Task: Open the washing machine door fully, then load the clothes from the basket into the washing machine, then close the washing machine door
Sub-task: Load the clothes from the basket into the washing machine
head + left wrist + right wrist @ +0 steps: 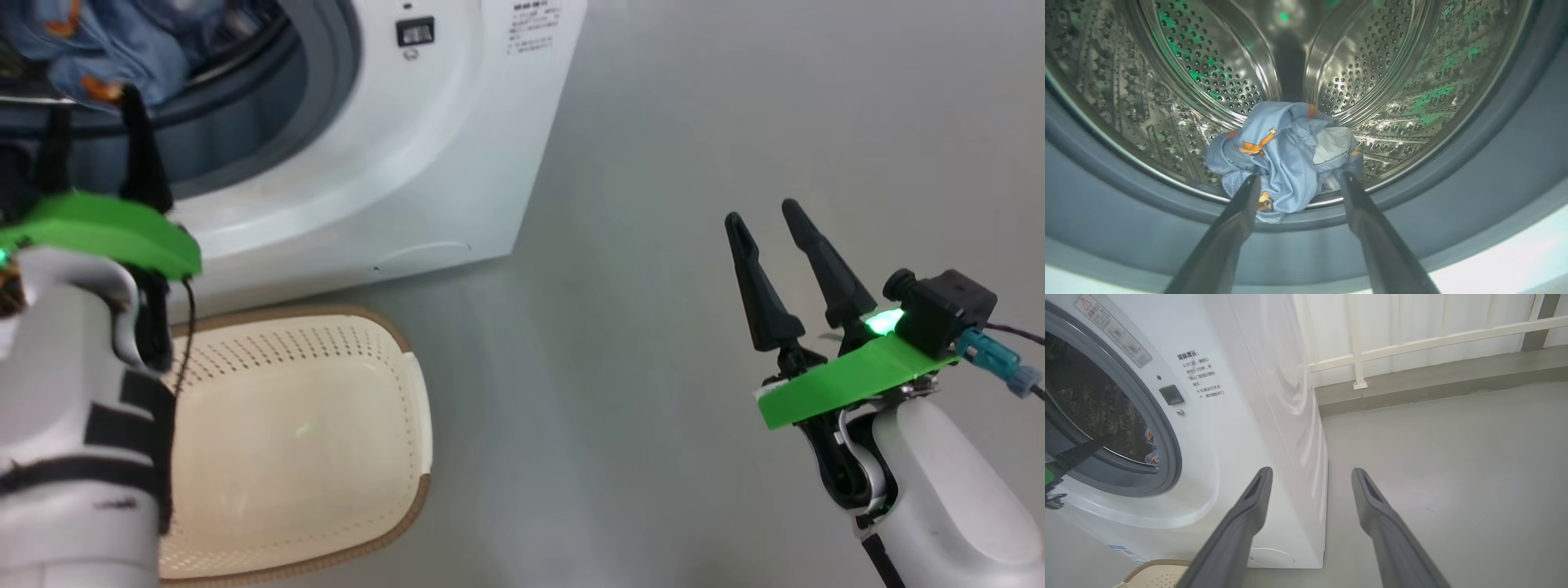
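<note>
The white washing machine (392,139) stands with its drum mouth uncovered; the washing machine door is out of view. A bunch of light blue clothes (1286,151) with orange figures lies at the front lip of the steel drum (1208,73), partly over the grey rubber ring (1126,196). My left gripper (1300,177) is open at the drum mouth, one finger on each side of the bunch. In the head view the left gripper (94,102) reaches into the opening below the clothes (106,49). The cream basket (420,498) sits on the floor before the machine with nothing in it. My right gripper (762,214) hangs open over bare floor to the machine's right.
Grey floor (694,122) stretches right of the machine. Along the back in the right wrist view, a raised grey step (1433,379) carries a white railing (1412,343). That view also has the right gripper (1311,473), the basket's rim (1155,564) and the left arm's finger (1077,455).
</note>
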You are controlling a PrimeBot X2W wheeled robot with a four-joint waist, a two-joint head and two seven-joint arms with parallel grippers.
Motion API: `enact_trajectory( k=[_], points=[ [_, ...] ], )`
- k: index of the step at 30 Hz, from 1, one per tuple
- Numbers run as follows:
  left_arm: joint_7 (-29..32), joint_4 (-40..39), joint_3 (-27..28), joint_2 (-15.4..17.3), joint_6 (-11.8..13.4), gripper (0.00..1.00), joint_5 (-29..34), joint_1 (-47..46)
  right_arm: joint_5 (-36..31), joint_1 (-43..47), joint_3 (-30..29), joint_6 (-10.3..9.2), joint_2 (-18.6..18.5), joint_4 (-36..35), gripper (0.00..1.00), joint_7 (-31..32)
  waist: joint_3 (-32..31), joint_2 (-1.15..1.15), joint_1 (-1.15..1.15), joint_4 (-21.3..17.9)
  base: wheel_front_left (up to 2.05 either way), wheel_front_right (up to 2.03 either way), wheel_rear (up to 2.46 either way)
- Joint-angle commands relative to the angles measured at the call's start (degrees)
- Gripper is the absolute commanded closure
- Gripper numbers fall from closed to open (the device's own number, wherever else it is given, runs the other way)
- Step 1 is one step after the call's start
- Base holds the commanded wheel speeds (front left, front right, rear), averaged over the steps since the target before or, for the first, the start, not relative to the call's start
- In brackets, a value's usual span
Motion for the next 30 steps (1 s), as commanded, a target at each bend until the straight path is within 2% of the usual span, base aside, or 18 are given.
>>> enact_trajectory(
  k=[1,15,30],
  points=[
    [-0.3,-2.6,1.2,1.4,-0.4,0.0,0.5,2.6,0.2,2.0,0.9,0.25,-0.7,-0.9,0.0,-0.5,-4.4,0.0,0.0,2.6,0.0,0.0,0.0],
    [-0.3,-23.3,2.8,-3.2,-1.3,0.0,1.3,26.3,-0.1,6.4,-0.2,0.25,-1.4,0.4,0.0,-0.5,-15.4,0.0,0.0,7.0,0.0,0.0,0.0],
    [-0.3,-35.9,4.6,-5.5,-0.9,0.0,-0.5,41.3,-1.5,9.0,-1.0,0.25,-1.9,0.0,0.0,-0.5,-20.0,0.0,0.0,7.8,0.0,0.0,0.0]
  ],
)
